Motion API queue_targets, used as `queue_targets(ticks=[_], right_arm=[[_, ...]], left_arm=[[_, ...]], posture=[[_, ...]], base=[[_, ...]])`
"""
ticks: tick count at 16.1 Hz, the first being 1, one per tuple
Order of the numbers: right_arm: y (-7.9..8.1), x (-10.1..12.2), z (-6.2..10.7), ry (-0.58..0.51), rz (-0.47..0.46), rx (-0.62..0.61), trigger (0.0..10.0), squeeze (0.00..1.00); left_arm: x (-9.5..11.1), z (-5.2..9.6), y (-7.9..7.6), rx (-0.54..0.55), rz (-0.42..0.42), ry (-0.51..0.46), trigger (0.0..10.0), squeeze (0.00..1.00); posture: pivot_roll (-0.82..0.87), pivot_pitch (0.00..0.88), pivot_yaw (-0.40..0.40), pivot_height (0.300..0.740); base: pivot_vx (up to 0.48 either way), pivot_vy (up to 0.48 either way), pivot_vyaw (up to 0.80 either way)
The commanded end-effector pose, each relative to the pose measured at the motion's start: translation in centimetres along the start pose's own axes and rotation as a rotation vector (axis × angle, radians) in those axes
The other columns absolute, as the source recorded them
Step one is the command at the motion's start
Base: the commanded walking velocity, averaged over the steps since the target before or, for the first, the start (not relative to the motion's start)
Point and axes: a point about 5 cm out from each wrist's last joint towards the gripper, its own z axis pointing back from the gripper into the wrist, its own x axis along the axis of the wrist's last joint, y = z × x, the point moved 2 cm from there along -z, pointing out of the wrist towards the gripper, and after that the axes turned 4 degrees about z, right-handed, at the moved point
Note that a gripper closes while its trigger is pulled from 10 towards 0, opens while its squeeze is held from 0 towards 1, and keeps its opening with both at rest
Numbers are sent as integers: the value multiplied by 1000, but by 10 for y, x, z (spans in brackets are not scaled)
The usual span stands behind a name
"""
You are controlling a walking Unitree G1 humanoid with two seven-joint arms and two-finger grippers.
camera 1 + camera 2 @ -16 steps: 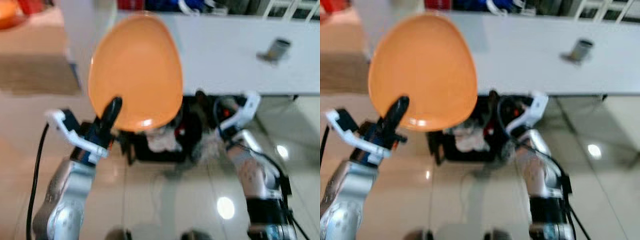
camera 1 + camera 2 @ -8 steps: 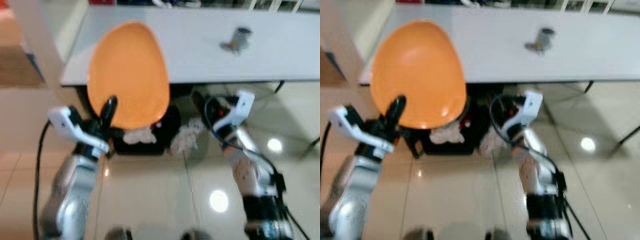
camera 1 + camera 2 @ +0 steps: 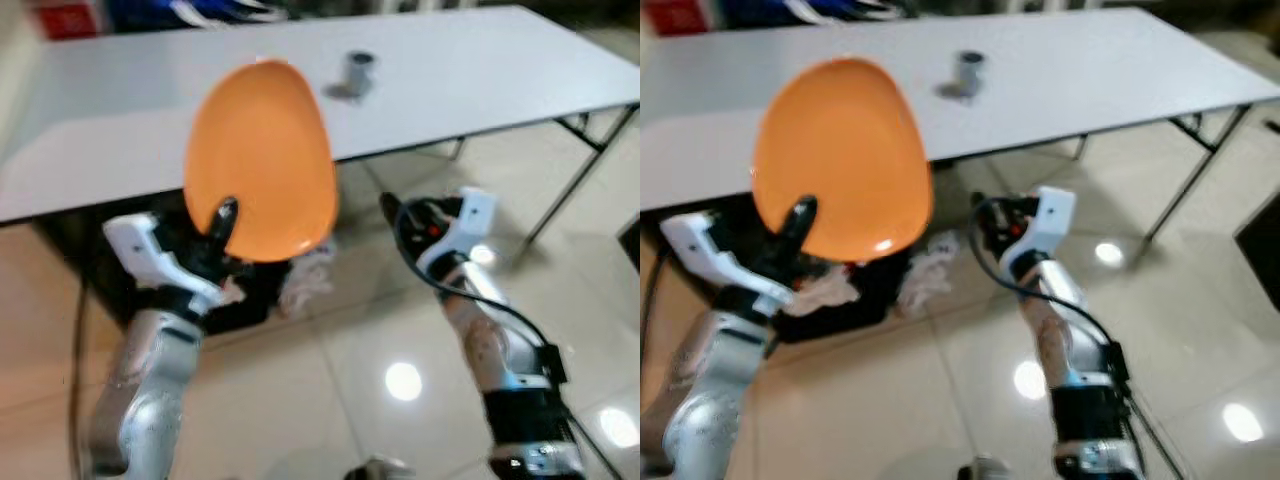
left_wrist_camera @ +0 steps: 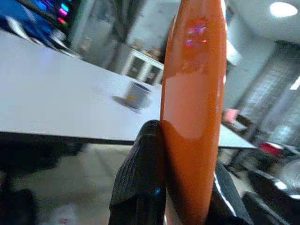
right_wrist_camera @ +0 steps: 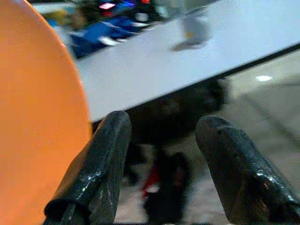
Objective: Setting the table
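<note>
Far left: silver left arm raised, left gripper (image 3: pixel 222 222) clamped on the lower rim of the orange plate (image 3: pixel 262 155). One black finger (image 3: pixel 220 222) across the plate's face, the other behind. Wrist view, edge-on: plate pinched tight between the two black fingers (image 4: pixel 140 183), glossy rim standing upright. Plate held up on edge in the air, face toward the head camera, in front of the near edge of the long white table (image 3: pixel 480 60), not touching it.

Further along, on the tabletop: small grey cup (image 3: pixel 359 70), upright, well apart from the plate. Under the table, behind the plate: dark bag or bin (image 3: pixel 250 295) on the floor with pale crumpled stuff (image 3: pixel 305 285) beside it, too blurred to name.

Over to the right: right gripper (image 5: pixel 161 164) lifted in front of the body, holding nothing, fingers spread wide, gap clear between them in its wrist view. Orange plate edge just beside one finger there, table and cup beyond. Glossy tiled floor (image 3: pixel 330 390) below, ceiling lights mirrored in it. Black table leg (image 3: pixel 560 180) angled down at far right.
</note>
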Motion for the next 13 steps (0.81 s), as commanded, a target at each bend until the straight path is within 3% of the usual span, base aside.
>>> queue_targets(ticks=[1,7,13], right_arm=[[5,3,-1,-18,6,15,10000,0],[11,8,-1,-56,-22,59,10000,0],[13,10,-3,-62,2,54,10000,0]], left_arm=[[15,-3,-8,-39,-36,-52,10000,0],[22,-17,-18,-87,-49,-75,10000,0],[10,-35,-27,-142,-24,-19,10000,0]], posture=[[-91,117,-23,740],[-95,114,-23,740],[-105,99,-19,740]], base=[[480,0,0],[480,0,0],[480,0,0]])
